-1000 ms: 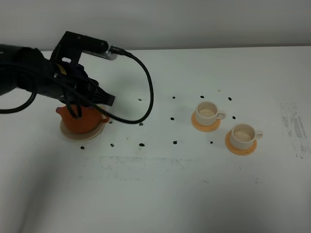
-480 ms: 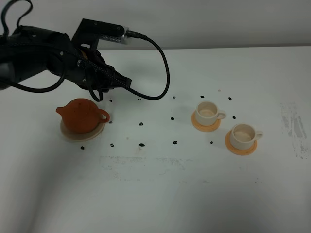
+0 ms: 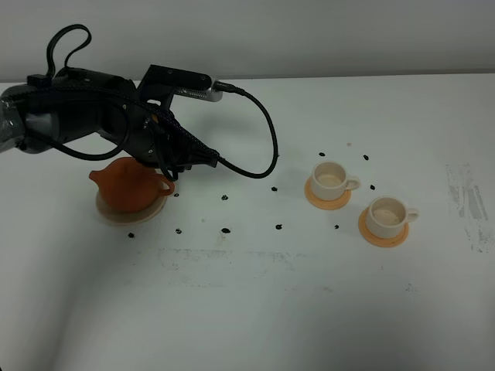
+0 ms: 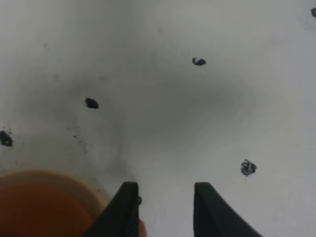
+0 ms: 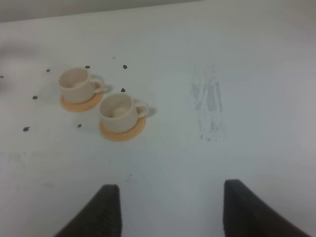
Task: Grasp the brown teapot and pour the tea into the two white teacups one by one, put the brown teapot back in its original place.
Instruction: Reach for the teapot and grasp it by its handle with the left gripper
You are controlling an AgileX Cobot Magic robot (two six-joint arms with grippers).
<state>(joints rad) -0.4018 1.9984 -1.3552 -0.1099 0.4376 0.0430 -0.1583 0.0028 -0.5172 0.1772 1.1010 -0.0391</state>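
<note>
Brown teapot (image 3: 128, 185) is seen seated upright on its pale saucer (image 3: 108, 215), where it was a second ago; it has not been shifted. What has changed is the arm. A second ago the left gripper (image 4: 165, 190) was held high over the teapot, then it was drawn up and away behind it. Now it has been brought back down to the side of the teapot that carries the loop handle (image 3: 165, 188).

In the left wrist view the jaws are parted with only bare table (image 4: 163, 113) showing between them, so nothing is grasped. One fingertip lies just beside the teapot's edge. The teapot is therefore judged to be free, and a grip on the handle would still have to be made before any lifting.

The two white teacups (image 3: 331, 176) (image 3: 388, 216) stand on orange coasters (image 3: 328, 199), well apart from the teapot, on its handle side. Whether tea has been poured into them cannot be told, since their insides look only faintly tan. The right gripper (image 5: 168, 197) is held spread and empty, far from the teapot, beyond the cups.
</note>
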